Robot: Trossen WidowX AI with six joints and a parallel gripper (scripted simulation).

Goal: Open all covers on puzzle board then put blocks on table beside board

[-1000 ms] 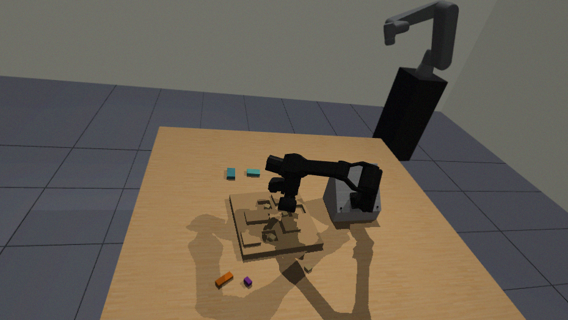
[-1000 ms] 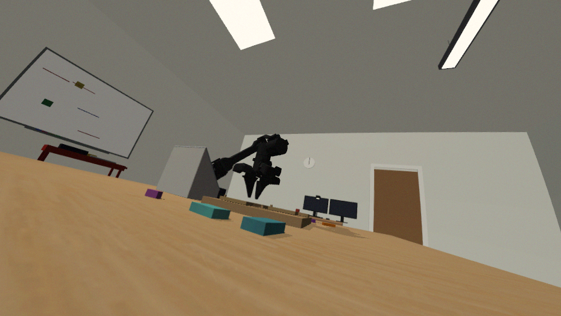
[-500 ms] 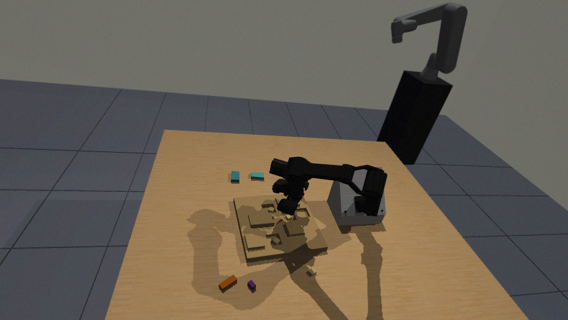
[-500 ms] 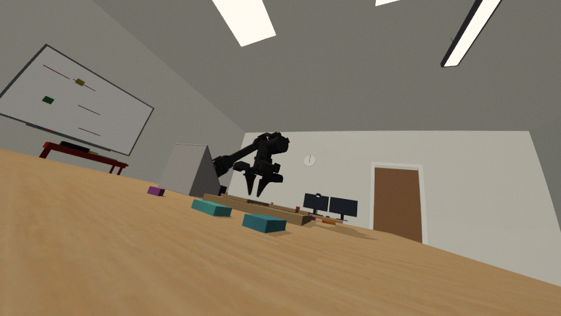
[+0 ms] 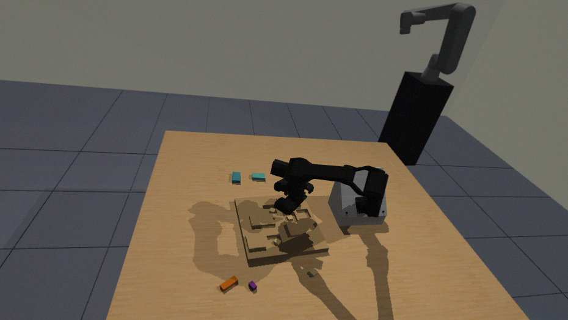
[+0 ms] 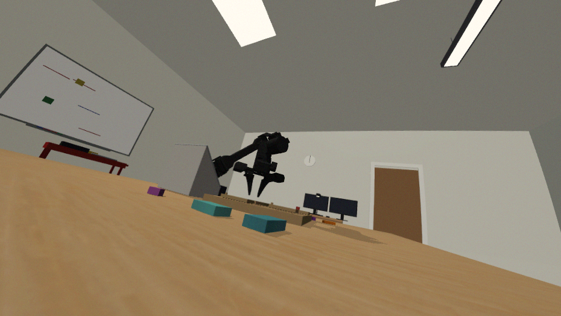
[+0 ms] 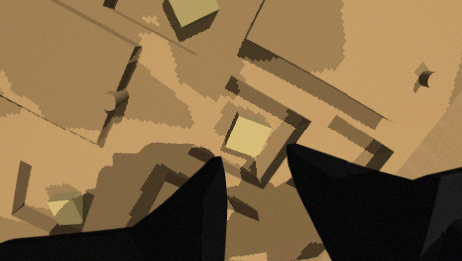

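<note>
The tan puzzle board (image 5: 287,257) (image 6: 257,207) (image 7: 398,100) lies on the table with flat raised plates (image 5: 255,241) (image 7: 299,30) in its own colour. My gripper (image 6: 254,195) (image 7: 255,159) points down above it, fingers partly apart and empty. In the wrist view, a pale yellow block (image 7: 249,135) sits in a square well just beyond the fingertips; two more pale yellow blocks show at the top (image 7: 193,11) and lower left (image 7: 66,208). On the table are an orange block (image 5: 228,283), a purple block (image 5: 252,286), a small yellow block (image 5: 311,273), a teal block (image 5: 236,177) (image 6: 263,224) and a turquoise block (image 5: 258,176) (image 6: 211,207).
The grey arm base (image 5: 359,198) stands right of the board. Another purple block (image 6: 155,191) lies near the base in the exterior view. Short round pins (image 7: 116,100) (image 7: 425,79) stand up on the board. The arm's shadow darkens much of the board and hides cover edges.
</note>
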